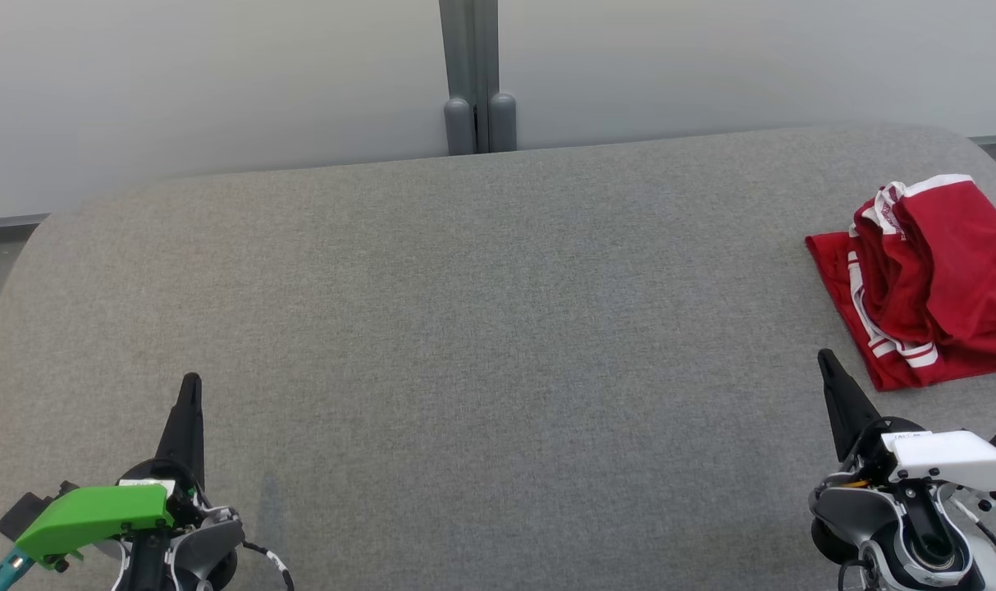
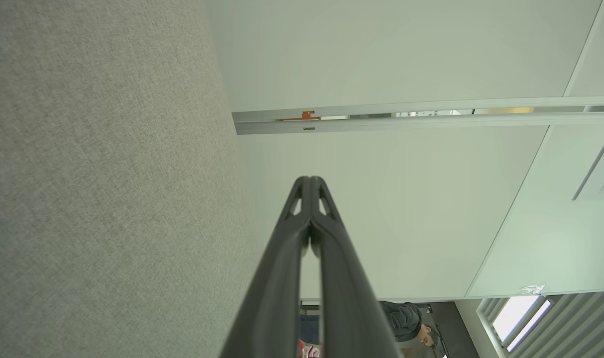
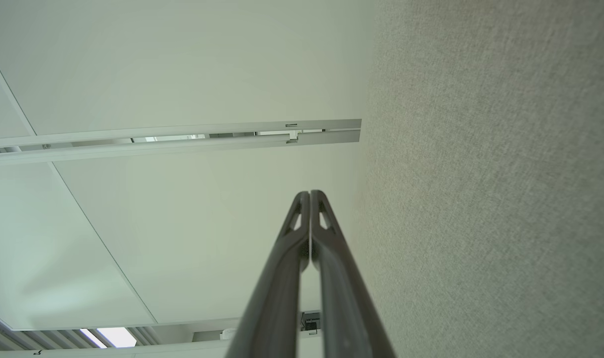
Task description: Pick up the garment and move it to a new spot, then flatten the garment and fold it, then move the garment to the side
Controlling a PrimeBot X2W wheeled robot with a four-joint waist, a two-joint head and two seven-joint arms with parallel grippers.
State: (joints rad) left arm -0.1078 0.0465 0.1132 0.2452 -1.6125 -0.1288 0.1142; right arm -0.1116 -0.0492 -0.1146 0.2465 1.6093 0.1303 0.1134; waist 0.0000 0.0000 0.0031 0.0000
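one folded red garment [image 1: 929, 275] with white stripes lies at the right edge of the frame on the grey table [image 1: 465, 328], just above the right gripper [image 1: 826, 361] at lower right, while the left gripper [image 1: 191, 384] sits lower left, both with fingers pressed together, empty.

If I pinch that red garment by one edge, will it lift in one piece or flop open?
Likely floppy: the red garment lies in soft, loose folds, so it should sag and unfurl from a single pinch. The fabric looks thin and smooth, so it is probably light and perhaps a little slippery.
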